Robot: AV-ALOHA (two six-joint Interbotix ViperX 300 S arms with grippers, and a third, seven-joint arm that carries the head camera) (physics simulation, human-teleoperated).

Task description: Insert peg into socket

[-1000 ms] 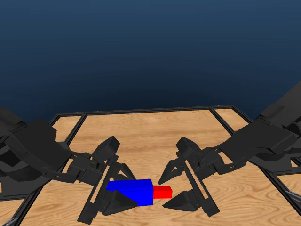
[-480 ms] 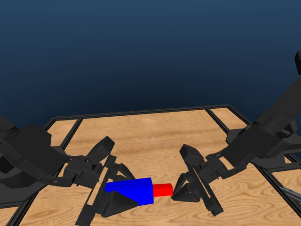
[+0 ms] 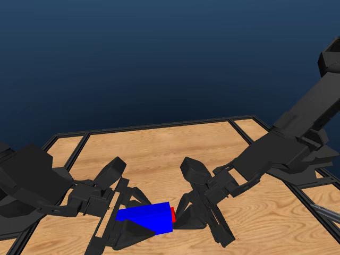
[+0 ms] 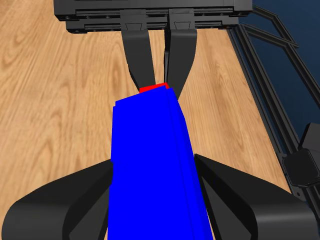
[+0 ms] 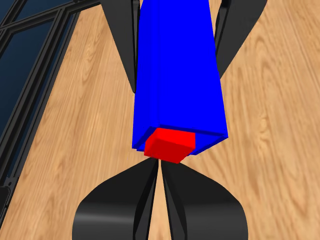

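Gripping the bright blue boxy socket block [image 3: 146, 217] on both sides, my left hand [image 3: 125, 226] holds it just above the wooden bench [image 3: 159, 154]; through the left wrist camera I see the block [image 4: 152, 165] filling the gap between my two jaws and reaching out past their tips. My right hand [image 3: 186, 218] meets it from the opposite side, its jaws drawn nearly together right at the block's open end. The slim bright red peg bar [image 3: 173, 214] sits almost wholly inside the socket, only a short stub showing between the block's mouth and my right fingertips. Through the right wrist camera, that stub [image 5: 169, 144] pokes from the blue opening [image 5: 177, 70] directly ahead of my closed jaws; I cannot tell whether they pinch the stub or merely touch its end.
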